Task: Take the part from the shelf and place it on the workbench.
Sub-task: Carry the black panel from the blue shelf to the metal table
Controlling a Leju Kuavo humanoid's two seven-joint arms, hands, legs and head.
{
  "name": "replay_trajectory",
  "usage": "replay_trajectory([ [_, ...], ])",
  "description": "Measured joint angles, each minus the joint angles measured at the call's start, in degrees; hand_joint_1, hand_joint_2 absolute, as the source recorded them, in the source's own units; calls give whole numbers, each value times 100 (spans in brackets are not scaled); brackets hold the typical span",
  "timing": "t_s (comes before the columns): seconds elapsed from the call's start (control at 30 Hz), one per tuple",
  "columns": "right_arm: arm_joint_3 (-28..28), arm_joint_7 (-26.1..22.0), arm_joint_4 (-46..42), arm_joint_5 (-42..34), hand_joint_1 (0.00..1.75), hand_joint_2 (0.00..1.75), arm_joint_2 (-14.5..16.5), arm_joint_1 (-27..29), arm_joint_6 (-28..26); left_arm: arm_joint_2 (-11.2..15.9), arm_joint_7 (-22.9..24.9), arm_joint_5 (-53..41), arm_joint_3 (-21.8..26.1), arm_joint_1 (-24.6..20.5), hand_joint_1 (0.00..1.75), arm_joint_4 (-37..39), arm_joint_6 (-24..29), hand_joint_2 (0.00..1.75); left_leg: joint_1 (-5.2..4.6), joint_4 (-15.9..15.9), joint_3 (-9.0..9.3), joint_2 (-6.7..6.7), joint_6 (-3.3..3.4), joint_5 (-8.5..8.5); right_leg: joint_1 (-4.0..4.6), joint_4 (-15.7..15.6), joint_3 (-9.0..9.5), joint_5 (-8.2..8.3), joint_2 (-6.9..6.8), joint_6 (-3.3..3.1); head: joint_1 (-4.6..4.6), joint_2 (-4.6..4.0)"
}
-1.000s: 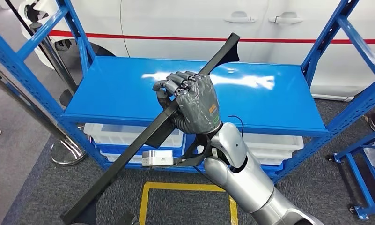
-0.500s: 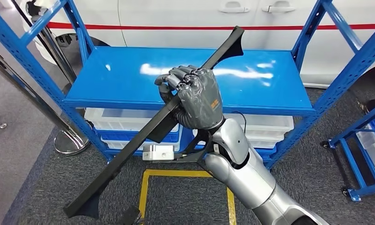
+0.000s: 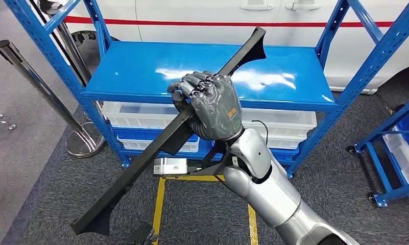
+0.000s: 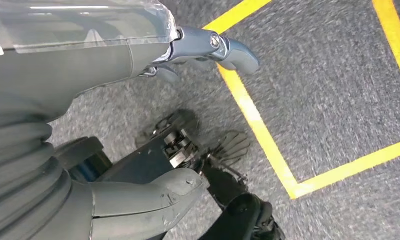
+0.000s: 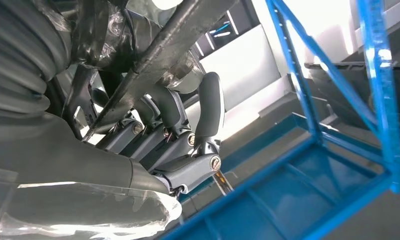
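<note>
we see right hand raised before blue shelf, fingers clenched round long black part, gripping it near middle. part slants in air, upper end over shelf top, lower end near grey carpet beside yellow floor line. left hand hangs above carpet; its fingers are open.

Matt black part, glossy blue metal shelf, rough grey carpet, polished steel post.
</note>
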Motion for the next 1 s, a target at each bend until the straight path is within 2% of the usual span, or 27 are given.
replay_trajectory([
  [0.03,-5,10,12,8,175,175,-2,-4,7,-9,3,-2,-2,-2,0,0,-4,175,13,-29,-62,16,30,91,0,215,-75,-265,12,20,-1,0],
  [0.1,-13,21,38,13,175,175,-3,-8,12,-23,5,-3,-3,-2,0,0,-13,175,0,-23,-243,27,60,238,-10,883,-216,-841,20,55,-1,0],
  [0.13,-15,22,53,14,175,175,-5,-7,12,-28,4,-3,-4,0,0,0,-16,175,-4,-7,-342,28,51,306,-19,1195,-242,-968,20,73,-2,0],
  [0.17,-17,23,69,14,175,175,-6,-7,12,-30,5,-3,-4,2,0,0,-20,175,-5,18,-446,29,43,367,-30,1380,-209,-953,19,88,-2,0],
  [0.2,-19,24,85,14,175,175,-7,-7,12,-31,6,-4,-4,2,0,0,-20,175,-5,54,-556,30,31,422,-43,1397,-99,-831,18,99,-2,0],
  [0.23,-20,25,98,14,175,175,-8,-9,12,-31,7,-5,-4,2,0,0,-21,175,-2,101,-670,30,14,472,-59,1246,97,-683,16,107,-2,0],
  [0.27,-21,25,110,15,175,175,-7,-14,11,-31,8,-8,-4,3,0,-1,-21,175,-2,159,-777,27,-9,513,-74,953,362,-632,16,111,-2,0],
  [0.3,-22,26,119,17,175,175,-1,-25,10,-31,9,-11,-5,3,0,-1,-21,175,-5,221,-874,25,-37,548,-70,590,636,-669,22,99,-3,0],
  [0.33,-23,27,129,21,175,175,6,-39,8,-31,10,-17,-7,5,0,-2,-21,175,-8,265,-943,23,-70,589,-60,301,833,-740,29,72,-4,0],
  [0.37,-27,29,140,24,175,175,12,-56,7,-31,10,-22,-10,7,0,-2,-22,175,-11,292,-988,22,-103,633,-43,112,942,-821,38,36,-5,0],
  [0.4,-30,33,156,27,175,175,15,-68,6,-32,12,-26,-14,10,0,-2,-23,175,-6,296,-1012,21,-136,683,-13,32,961,-831,45,-12,-4,0],
  [0.47,-36,38,196,27,175,175,15,-78,6,-33,15,-34,-21,22,0,-2,-25,175,21,306,-1061,3,-204,715,-19,1,895,-719,26,-119,-3,0],
  [0.5,-36,38,214,27,175,175,19,-81,7,-34,17,-38,-25,29,0,-2,-26,175,35,390,-1110,-8,-234,602,-23,-23,850,-649,15,-170,-6,0],
  [0.53,-36,38,229,27,175,175,27,-85,7,-34,18,-43,-27,33,0,-2,-26,175,46,577,-1186,-17,-262,392,-37,-47,791,-575,4,-215,-11,0],
  [0.6,-36,45,253,28,175,175,43,-91,7,-34,19,-52,-31,37,0,-2,-31,175,62,1224,-1354,-20,-302,-160,-24,-49,640,-446,0,-257,-19,0],
  [0.63,-36,50,268,29,175,175,46,-91,5,-34,19,-56,-33,37,0,-2,-34,175,70,1551,-1402,-19,-314,-324,-17,-47,555,-383,-3,-264,-19,0],
  [0.67,-36,55,285,30,175,175,46,-90,4,-34,20,-60,-35,37,0,-2,-38,175,73,1763,-1387,-19,-317,-354,-10,-45,468,-318,-6,-262,-19,0],
  [0.7,-37,56,299,31,175,175,46,-90,2,-34,20,-60,-36,37,0,-2,-39,175,74,1794,-1281,-19,-312,-261,-6,-41,380,-253,-7,-257,-19,0],
  [0.73,-37,56,310,32,175,175,46,-90,0,-34,20,-60,-37,35,0,-2,-40,175,73,1648,-1087,-19,-298,-113,-3,-37,300,-192,-6,-249,-19,0],
  [0.77,-38,56,315,33,175,175,47,-90,-1,-34,20,-60,-37,30,0,-2,-41,175,70,1339,-811,-22,-277,-3,-2,-34,234,-135,-4,-237,-19,0],
  [0.8,-40,57,315,34,175,175,49,-91,-3,-34,19,-60,-38,22,0,-3,-42,175,55,922,-495,-25,-252,6,3,-33,181,-83,-3,-217,-19,0],
  [0.83,-45,57,314,37,175,175,53,-89,-4,-34,19,-60,-38,13,0,-4,-42,175,40,556,-242,-29,-231,-43,5,-42,148,-31,-3,-190,-19,0],
  [0.87,-51,58,315,39,175,175,57,-89,-7,-34,18,-60,-38,6,0,-5,-42,175,20,291,-80,-35,-211,-98,3,-61,130,26,-6,-161,-18,0],
  [0.9,-57,58,316,42,175,175,60,-88,-9,-34,18,-60,-38,5,0,-6,-44,175,0,144,-14,-38,-193,-126,0,-92,121,85,-8,-129,-18,0],
  [0.93,-62,58,318,44,175,175,61,-86,-10,-34,18,-60,-38,8,0,-7,-46,175,-2,97,-24,-38,-170,-83,-2,-131,119,142,-7,-98,-17,0],
  [0.97,-67,58,321,45,175,175,60,-88,-12,-34,19,-60,-39,11,0,-7,-49,175,5,62,-47,-27,-140,-14,-6,-147,106,145,-2,-70,-16,0],
  [1.0,-72,58,323,45,175,175,58,-90,-12,-35,20,-60,-40,9,0,-7,-52,175,17,21,-70,-13,-100,46,-6,-85,69,52,6,-42,-15,0],
])
